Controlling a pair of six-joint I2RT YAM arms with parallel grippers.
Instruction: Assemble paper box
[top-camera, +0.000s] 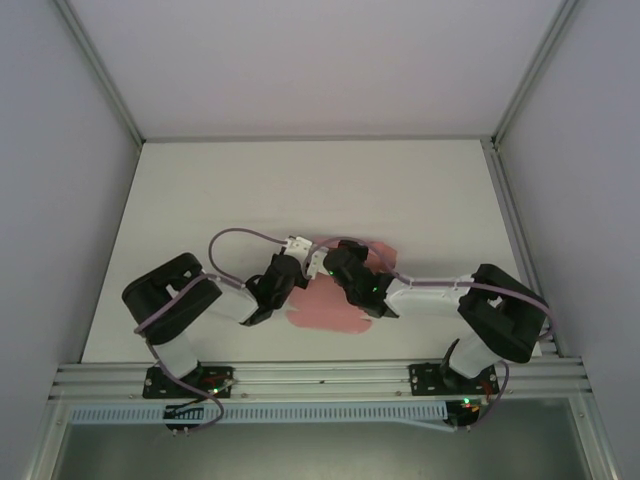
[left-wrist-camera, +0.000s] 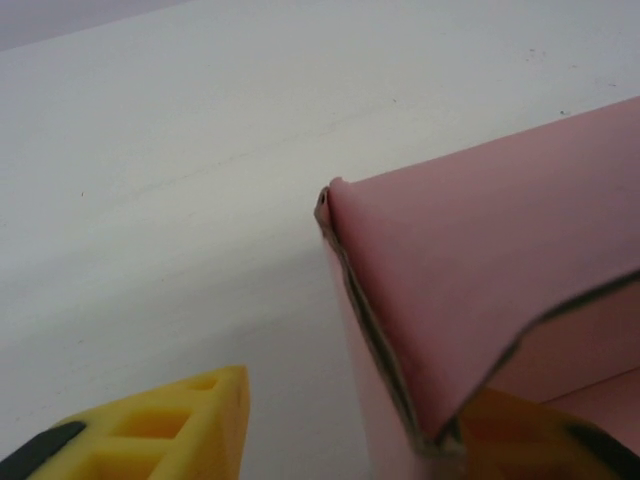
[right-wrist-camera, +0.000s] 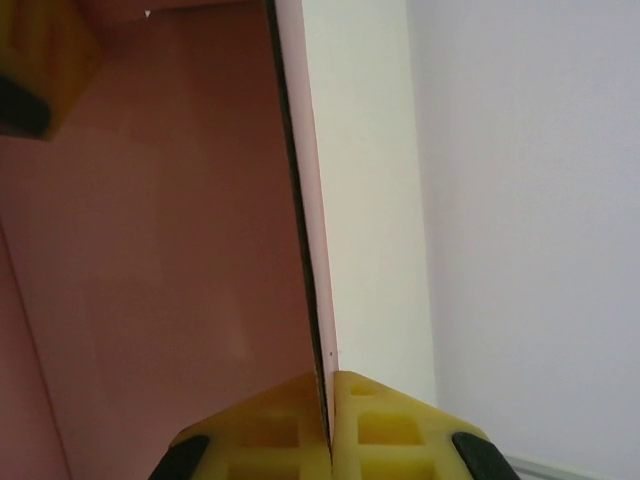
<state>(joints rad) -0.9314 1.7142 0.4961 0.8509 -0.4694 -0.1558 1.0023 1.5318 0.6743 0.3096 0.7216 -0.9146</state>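
Desk (top-camera: 300, 180): paper box (top-camera: 325, 312) lies near the arm bases, between both arms, part-folded. Its long axis seems to run left-right, slanting away rightward, though the arms hide much. Right pincer (right-wrist-camera: 328, 385) is clamped on a raised panel's edge. Left pincer (left-wrist-camera: 360, 400) is wide, straddling a folded corner. Best: right anchors, left creases slowly along the score.

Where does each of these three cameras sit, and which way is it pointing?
Top external: above and behind, looking down on the white table; left arm and right arm show.
Left wrist: on the left arm, looking along its open left tool at a folded corner of the paper box.
Right wrist: on the right arm, looking along its right tool, shut on a paper box edge.
Shared: all three see the pink paper box.
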